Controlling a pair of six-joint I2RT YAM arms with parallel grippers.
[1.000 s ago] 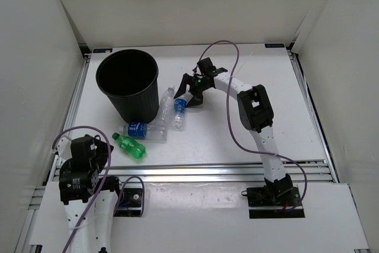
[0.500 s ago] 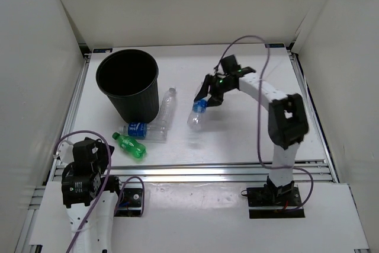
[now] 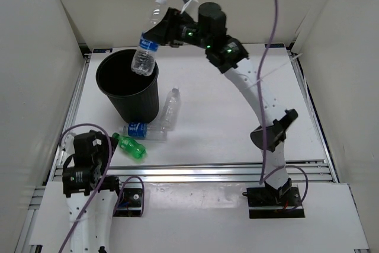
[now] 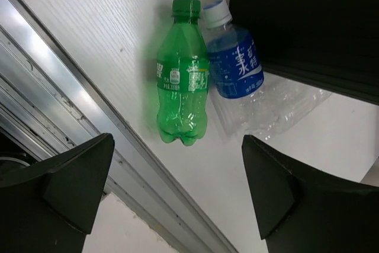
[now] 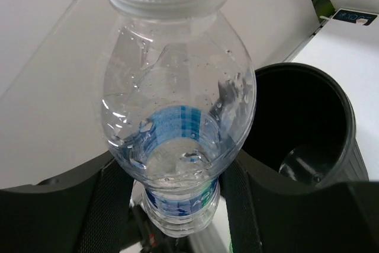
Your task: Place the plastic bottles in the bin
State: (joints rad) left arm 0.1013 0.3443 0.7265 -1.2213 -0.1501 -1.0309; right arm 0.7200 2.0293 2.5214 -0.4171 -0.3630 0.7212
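My right gripper (image 3: 159, 32) is shut on a clear plastic bottle with a blue label (image 3: 145, 45), held tilted and cap-up above the far rim of the black ribbed bin (image 3: 137, 106). In the right wrist view the bottle (image 5: 172, 99) fills the space between my fingers (image 5: 112, 205), with the bin's mouth (image 5: 337, 117) below to the right. A plain clear bottle (image 3: 170, 106), another blue-labelled bottle (image 3: 145, 130) and a green bottle (image 3: 131, 146) lie on the table by the bin's base. My left gripper (image 4: 177, 188) stands open and empty near the green bottle (image 4: 182, 96) and the blue-labelled one (image 4: 240, 69).
An aluminium rail (image 3: 195, 173) runs along the table's near edge, right under my left gripper (image 3: 102, 147). White walls close in the table at the left, right and back. The right arm's purple cable (image 3: 269, 10) arcs high over the table.
My right gripper closed on the blue-labelled bottle beside the bin, lifted it off the table and swung it up and left over the bin. The left arm has hardly moved.
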